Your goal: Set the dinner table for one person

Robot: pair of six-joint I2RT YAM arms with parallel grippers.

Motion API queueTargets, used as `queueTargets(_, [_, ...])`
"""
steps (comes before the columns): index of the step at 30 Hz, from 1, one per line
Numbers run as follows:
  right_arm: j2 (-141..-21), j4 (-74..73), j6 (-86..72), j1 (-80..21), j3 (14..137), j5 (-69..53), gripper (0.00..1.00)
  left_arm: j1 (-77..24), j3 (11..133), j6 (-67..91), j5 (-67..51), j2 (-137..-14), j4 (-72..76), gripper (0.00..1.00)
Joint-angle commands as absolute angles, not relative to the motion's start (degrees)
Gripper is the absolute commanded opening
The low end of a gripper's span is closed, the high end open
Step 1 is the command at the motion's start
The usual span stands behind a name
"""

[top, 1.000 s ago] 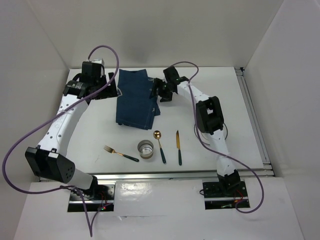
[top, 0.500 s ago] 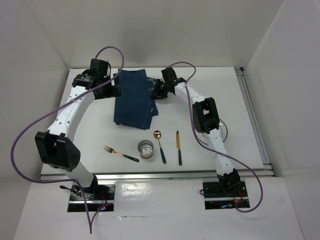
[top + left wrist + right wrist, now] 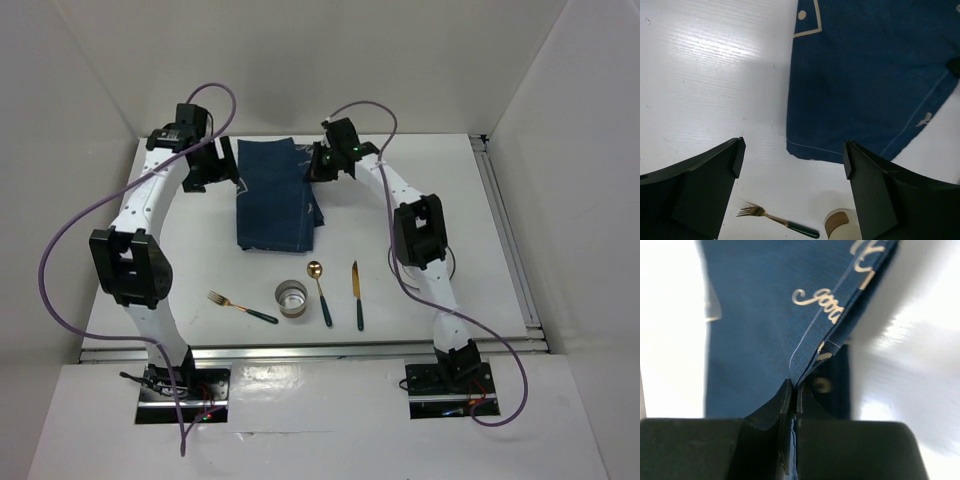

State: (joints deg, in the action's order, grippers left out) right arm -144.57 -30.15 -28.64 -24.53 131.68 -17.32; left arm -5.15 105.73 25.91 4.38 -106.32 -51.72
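**White dinner table [image 3: 480, 220], blue placemat [image 3: 272, 195] pinched on one side**

On my feed the dinner table fills the floor of the white enclosure under both arms. The placemat lies folded at its far middle, with cream lettering showing. My right gripper [image 3: 792, 390] is clenched on the mat's right edge, a fold of cloth nipped between its fingers. My left gripper [image 3: 792, 150] hangs just left of the mat, jaws spread wide and holding nothing. Nearer the bases, well apart from the mat, lie a fork [image 3: 241, 307], a small round metal cup [image 3: 291, 298], a gold spoon [image 3: 320, 292] and a knife [image 3: 357, 295].
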Motion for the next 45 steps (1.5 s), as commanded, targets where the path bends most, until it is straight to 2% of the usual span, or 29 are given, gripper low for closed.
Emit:
queueTargets(1, [-130.89,-30.84,-20.67,-23.91,131.67,-18.54,0.0,-3.96,109.5,26.98,-2.0,-106.61,-52.21,0.98])
queueTargets(8, [-116.84,-32.78,-3.9,-24.43,118.67,-24.69,0.0,-0.09,115.3,31.98,-13.86,-113.02,-49.49,0.98])
queueTargets(14, [-104.95,-28.21,2.63,-24.96,101.89,-23.29,0.0,0.62,122.77,36.2,-25.12,-123.12,-47.21,0.98])
queueTargets(17, [-103.71,-29.52,5.27,-24.96,101.87,-23.91,0.0,0.62,124.71,39.19,-32.76,-127.87,-42.91,0.98])
queueTargets(22, [-104.67,-33.3,8.35,-26.01,105.72,-27.59,0.0,-0.09,129.72,42.45,-40.95,-133.85,-38.85,0.98])
queueTargets(26, [-109.85,-34.53,8.87,-28.28,111.87,-28.83,0.0,-0.09,126.84,42.45,-41.48,-133.51,-37.44,0.98])
queueTargets(32, [-124.08,-37.43,10.45,-35.58,129.52,-28.3,0.0,6.23,116.99,39.73,-35.17,-125.78,-39.1,0.98])
queueTargets(34, [-129.8,-39.63,12.65,-41.02,137.52,-27.26,0.0,9.13,114.62,39.11,-32.18,-122.97,-40.42,0.98])
queueTargets(36, [-132.09,-40.17,14.06,-46.81,140.01,-23.92,0.0,11.06,111.47,39.11,-30.77,-121.12,-40.43,0.98])
queueTargets(37, [-132.1,-37.73,14.06,-49.89,138.18,-21.38,0.05,13.08,109.79,39.63,-30.15,-119.46,-40.43,0.98])
queueTargets(38, [-132.1,-37.18,14.06,-49.92,138.16,-20.84,0.21,14.14,109.78,40.42,-29.28,-118.83,-40.43,0.98])
queueTargets(40, [-132.1,-37.18,13.54,-52.38,137.46,-19.52,0.72,16.77,109.25,40.95,-28.13,-118.3,-40.43,0.99])
queueTargets(41, [-131.58,-37.18,13.01,-52.38,136.94,-18.12,0.9,17.57,108.73,40.96,-28.13,-117.52,-40.43,0.99])
queueTargets(42, [-131.05,-37.18,13.01,-52.38,136.24,-17.58,1.0,18.1,108.72,40.96,-27.52,-116.81,-40.43,0.99])
queueTargets(45, [-127.02,-34.55,8.8,-49.24,133.17,-17.57,1.0,19.25,111.34,39.73,-26.02,-116.81,-42.18,0.99])
